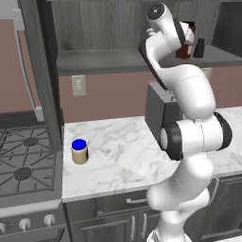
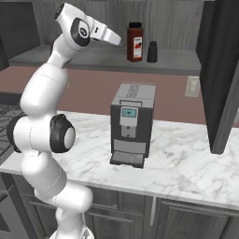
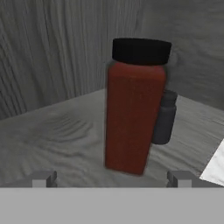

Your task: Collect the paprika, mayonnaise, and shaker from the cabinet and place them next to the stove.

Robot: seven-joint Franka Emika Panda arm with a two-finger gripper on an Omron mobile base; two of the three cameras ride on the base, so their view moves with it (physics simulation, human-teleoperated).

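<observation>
1. A rendered kitchen: a white marble counter runs under a dark grey wood-grain cabinet with a grey shelf board, above a dusky pink wall.
2. The stove sits at the left end of the counter. The mayonnaise, a cream jar with a blue lid, already stands upright on the marble just beside it.
3. A grey boxy coffee machine stands further right on the counter, below the shelf.
4. The paprika, a tall red-brown bottle with a black cap, stands upright on the shelf. The small black shaker stands just beside it on the right, slightly further back in the hand view.
5. The gripper is raised to shelf height with its fingers spread wide and nothing between them.
6. In the hand view the paprika lies straight ahead, its base a little inside the right fingertip, apart from both. Its long axis is vertical, so a level approach would bring the fingers to either side of its body.
7. Judged from this, the paprika is next. The shaker close behind it could be knocked if the reach goes too deep.
</observation>
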